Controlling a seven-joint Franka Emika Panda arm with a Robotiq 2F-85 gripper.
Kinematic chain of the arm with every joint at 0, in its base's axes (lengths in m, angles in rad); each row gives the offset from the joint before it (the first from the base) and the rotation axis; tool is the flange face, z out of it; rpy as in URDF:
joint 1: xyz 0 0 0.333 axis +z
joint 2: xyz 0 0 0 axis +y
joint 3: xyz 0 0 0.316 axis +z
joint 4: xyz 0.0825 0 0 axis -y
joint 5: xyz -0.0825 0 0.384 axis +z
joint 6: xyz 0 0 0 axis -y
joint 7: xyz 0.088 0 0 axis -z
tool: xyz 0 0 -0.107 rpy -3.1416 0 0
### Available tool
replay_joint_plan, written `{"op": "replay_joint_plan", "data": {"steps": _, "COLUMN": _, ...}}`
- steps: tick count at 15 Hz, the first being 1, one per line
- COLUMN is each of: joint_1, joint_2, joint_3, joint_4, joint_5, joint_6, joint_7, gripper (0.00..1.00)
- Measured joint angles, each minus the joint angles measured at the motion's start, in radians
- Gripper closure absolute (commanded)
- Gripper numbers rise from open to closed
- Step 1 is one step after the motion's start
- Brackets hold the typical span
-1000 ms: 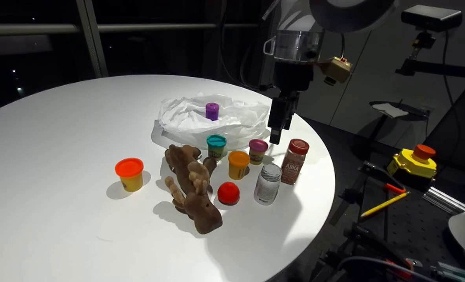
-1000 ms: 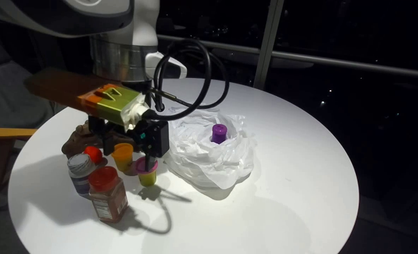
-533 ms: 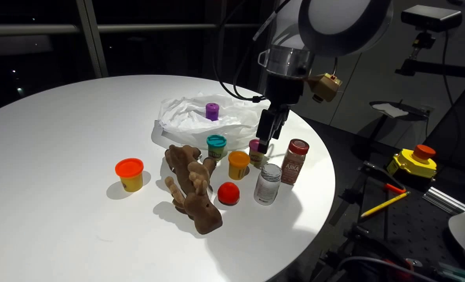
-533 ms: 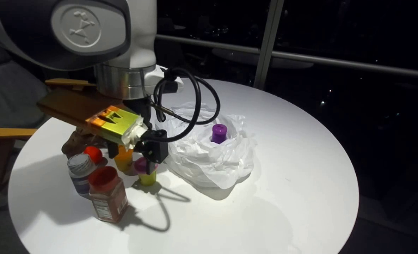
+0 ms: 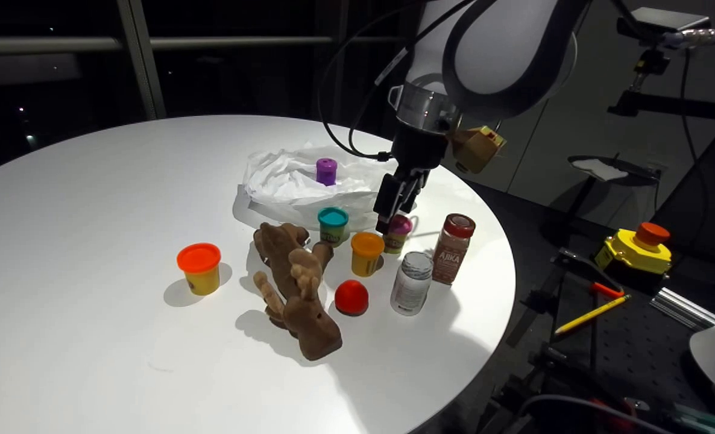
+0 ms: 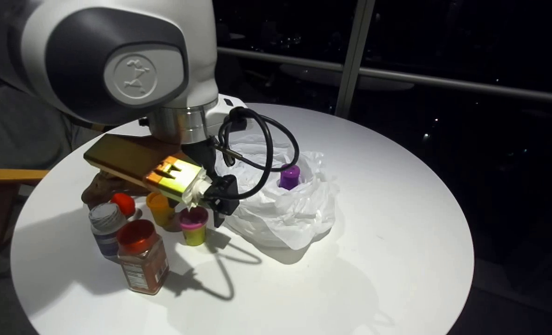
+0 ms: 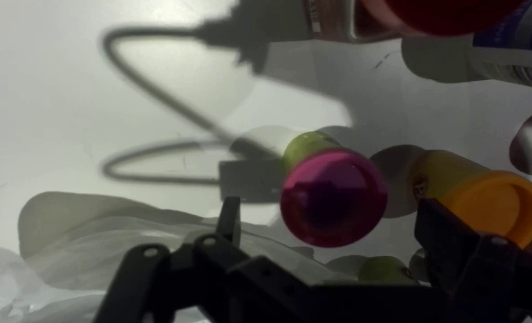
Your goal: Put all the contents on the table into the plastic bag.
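The tool (image 7: 330,215) is standing wide and holding nothing, its fingers (image 7: 230,222) showing either side of the pink cup (image 7: 333,190) in the wrist view. One side is hovering close to the orange cup (image 7: 486,197), so an off-centre descent could be tipping it. Pinching only the lid (image 7: 333,202) could be pulling it free. The bag (image 6: 276,223) is lying crumpled near the pink cup; a brushing finger may be snagging it. A purple container (image 6: 289,177) is standing inside the bag. Outside, on the surface (image 5: 92,337), the teal cup (image 5: 333,226), red cup (image 5: 199,269), brown toy (image 5: 290,283), round red toy (image 5: 351,297), pale bottle (image 5: 412,284) and brownish jar (image 5: 453,250) are waiting. Lids are hiding the cups' insides.
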Motion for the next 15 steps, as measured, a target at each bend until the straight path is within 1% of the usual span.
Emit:
{"op": "replay_joint_plan", "data": {"steps": 2, "joint_1": 0.002, "joint_2": 0.009, "joint_3": -0.017, "joint_4": 0.000, "joint_5": -0.041, "joint_6": 0.001, "joint_7": 0.029, "gripper": 0.00}}
{"op": "replay_joint_plan", "data": {"steps": 3, "joint_1": 0.002, "joint_2": 0.013, "joint_3": -0.023, "joint_4": -0.001, "joint_5": -0.055, "joint_6": -0.001, "joint_7": 0.037, "gripper": 0.25}}
{"op": "replay_joint_plan", "data": {"steps": 4, "joint_1": 0.002, "joint_2": 0.016, "joint_3": -0.027, "joint_4": -0.002, "joint_5": -0.065, "joint_6": -0.001, "joint_7": 0.042, "gripper": 0.27}}
{"op": "replay_joint_plan", "data": {"steps": 5, "joint_1": 0.002, "joint_2": 0.019, "joint_3": -0.029, "joint_4": -0.002, "joint_5": -0.069, "joint_6": -0.001, "joint_7": 0.043, "gripper": 0.34}}
{"op": "replay_joint_plan", "data": {"steps": 6, "joint_1": 0.002, "joint_2": 0.021, "joint_3": -0.029, "joint_4": -0.002, "joint_5": -0.069, "joint_6": -0.001, "joint_7": 0.043, "gripper": 0.44}}
{"op": "replay_joint_plan", "data": {"steps": 9, "joint_1": 0.000, "joint_2": 0.023, "joint_3": -0.025, "joint_4": -0.002, "joint_5": -0.069, "joint_6": 0.001, "joint_7": 0.043, "gripper": 0.66}}
{"op": "replay_joint_plan", "data": {"steps": 10, "joint_1": 0.000, "joint_2": 0.023, "joint_3": -0.024, "joint_4": -0.002, "joint_5": -0.069, "joint_6": 0.001, "joint_7": 0.044, "gripper": 0.72}}
{"op": "replay_joint_plan", "data": {"steps": 13, "joint_1": 0.004, "joint_2": 0.003, "joint_3": -0.033, "joint_4": -0.005, "joint_5": -0.075, "joint_6": -0.022, "joint_7": 0.068, "gripper": 0.72}}
{"op": "replay_joint_plan", "data": {"steps": 15, "joint_1": 0.030, "joint_2": -0.060, "joint_3": -0.068, "joint_4": -0.011, "joint_5": -0.122, "joint_6": -0.079, "joint_7": 0.129, "gripper": 0.72}}
